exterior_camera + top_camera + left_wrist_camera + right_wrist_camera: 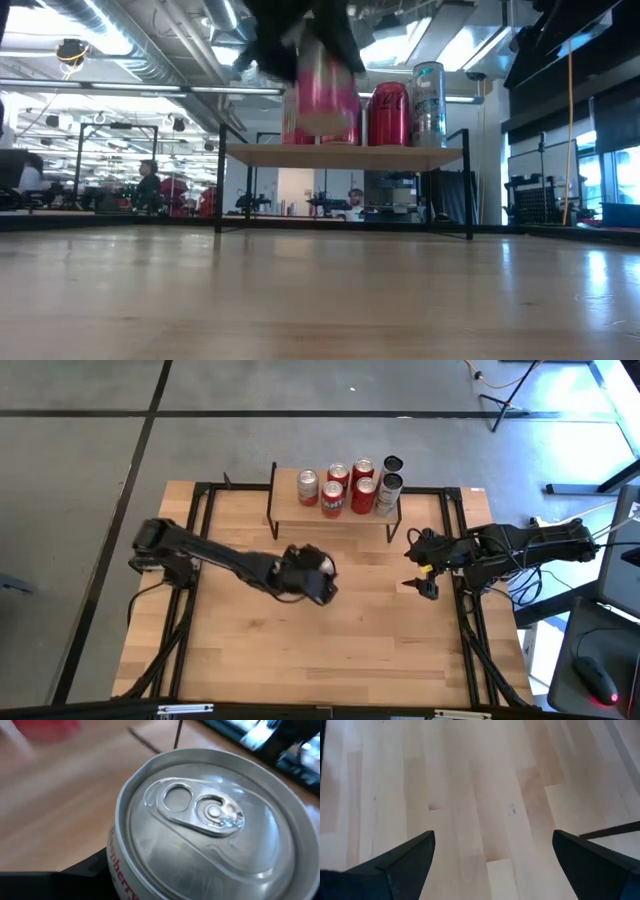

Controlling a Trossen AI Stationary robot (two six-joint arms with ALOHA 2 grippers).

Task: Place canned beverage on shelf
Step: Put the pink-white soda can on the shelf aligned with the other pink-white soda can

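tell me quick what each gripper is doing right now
left gripper: closed on a can, lifted off the table.
right gripper: open, empty.

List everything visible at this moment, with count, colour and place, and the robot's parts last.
Table: one, light wood, under both arms.
Shelf: one, light wood top on black legs, at the table's far edge.
Red cans: five, red and white, standing on the shelf.
Tall cans: two, silver and dark, at the shelf's right end.
Held can: one, silver top, pink side, lifted off the table in front of the shelf, in the left end effector.
People: at least two, small, in the room behind the table.
Left end effector: one, dark, around the held can near mid-table.
Right end effector: one, dark, open, empty, over the table's right side.
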